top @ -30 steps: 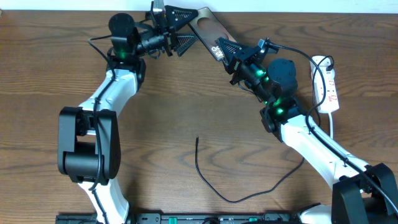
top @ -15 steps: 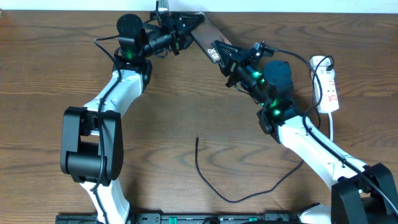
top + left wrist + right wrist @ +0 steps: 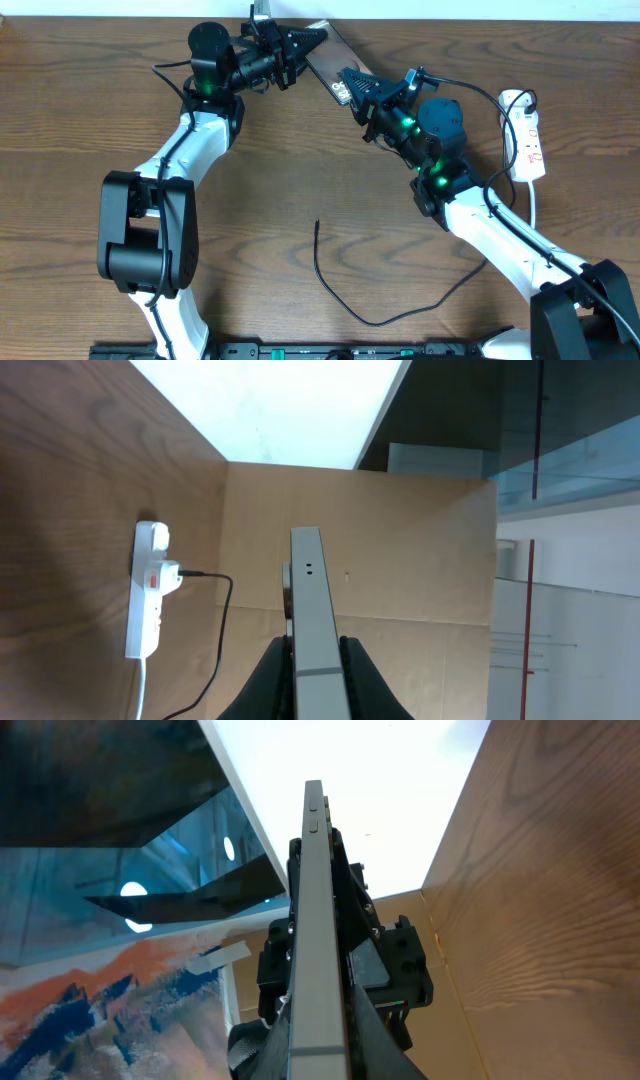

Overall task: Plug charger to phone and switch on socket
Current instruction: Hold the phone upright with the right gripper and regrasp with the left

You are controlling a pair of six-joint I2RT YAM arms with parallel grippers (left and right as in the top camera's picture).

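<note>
The phone (image 3: 326, 56) is held up off the table at the far edge, a gripper at each end. My left gripper (image 3: 312, 40) is shut on its far end; in the left wrist view the phone (image 3: 310, 590) shows edge-on between the fingers (image 3: 272, 672). At the near end my right gripper (image 3: 347, 82) is shut on it too, and the phone's edge (image 3: 318, 910) runs up the right wrist view. The charger (image 3: 352, 300), a thin black cable, lies loose on the table, its free tip (image 3: 317, 224) pointing away from me. The white socket (image 3: 527, 135) lies at the right.
A white plug with a black cable (image 3: 212, 622) sits in the socket (image 3: 148, 595). A white wall runs along the table's far edge, right behind the phone. The right arm (image 3: 500, 230) reaches across between the socket and the charger's loop.
The left gripper has moved right onto the phone's far end and shut on it. The right gripper, holding the phone throughout, has shifted a little to the left.
</note>
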